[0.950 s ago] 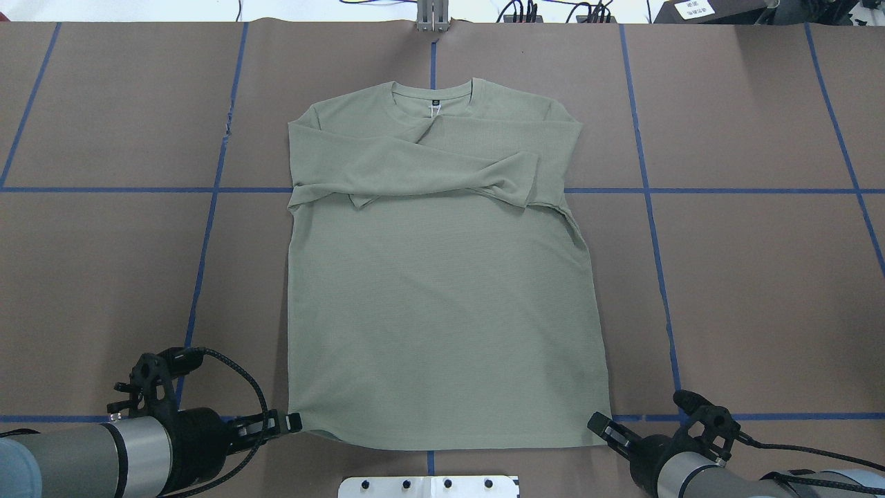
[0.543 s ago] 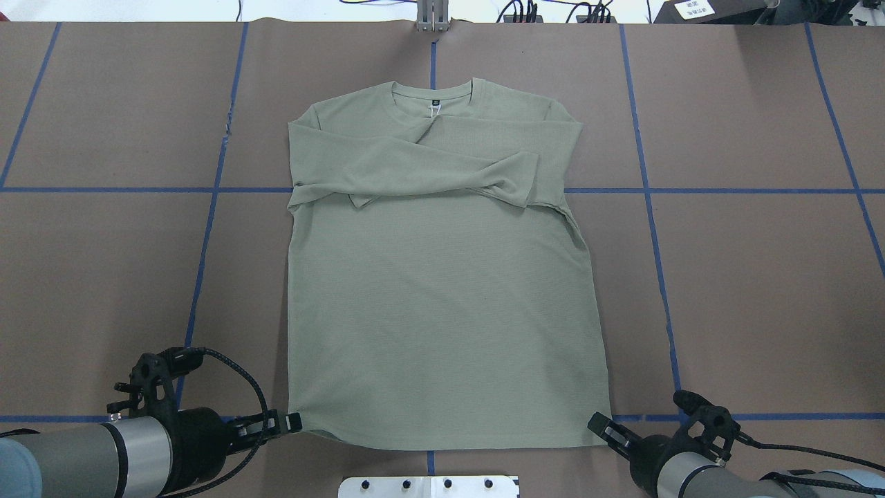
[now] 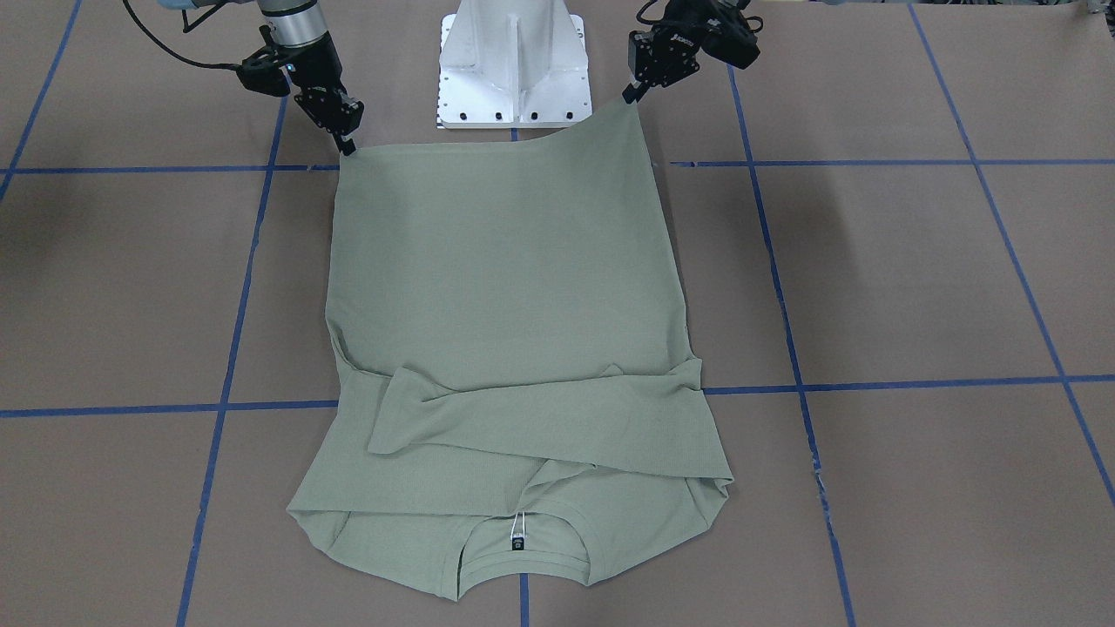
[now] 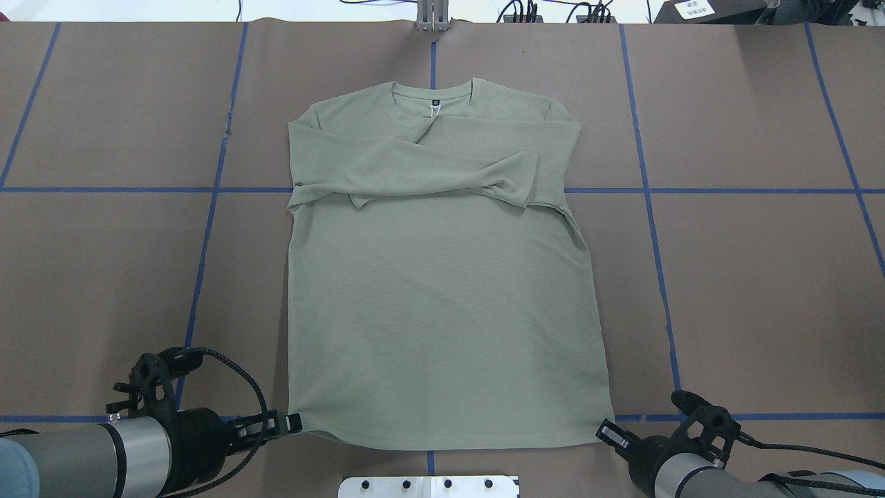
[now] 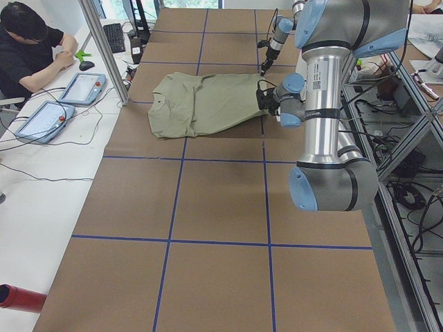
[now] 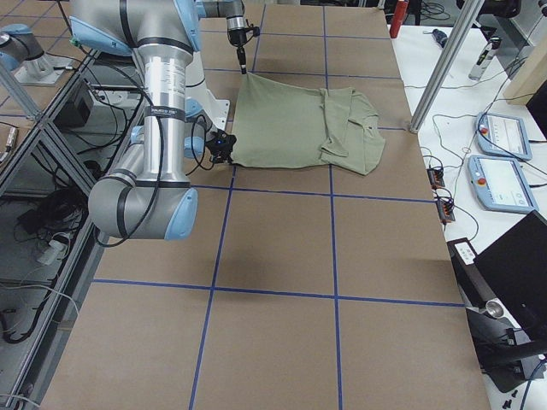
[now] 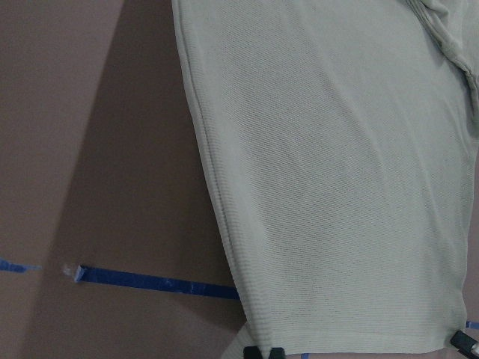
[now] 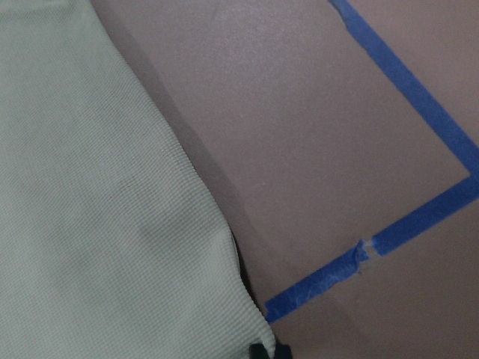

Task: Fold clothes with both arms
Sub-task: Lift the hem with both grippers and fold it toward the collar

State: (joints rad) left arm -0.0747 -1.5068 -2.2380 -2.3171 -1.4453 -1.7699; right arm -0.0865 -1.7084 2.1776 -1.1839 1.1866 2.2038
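The pale green shirt (image 4: 442, 290) lies flat on the brown table, neck at the far end, with both sleeves folded across its chest (image 3: 540, 418). My left gripper (image 4: 296, 422) is shut on the near-left hem corner, which the front view (image 3: 629, 94) shows raised off the table. At the near-right hem corner my right gripper (image 4: 603, 431) is shut on the cloth, low over the table (image 3: 348, 148). Each wrist view shows its fingertips (image 7: 262, 353) (image 8: 262, 351) at a corner of the shirt (image 7: 337, 187).
The white base pedestal (image 3: 514, 61) stands between the arms, just behind the hem. Blue tape lines (image 4: 207, 228) grid the brown paper. A person (image 5: 28, 41) sits at a side table with tablets (image 5: 82, 86) beyond a metal post (image 5: 104, 48).
My right gripper has closed on its hem corner. The left gripper and the rest of the shirt have not moved.
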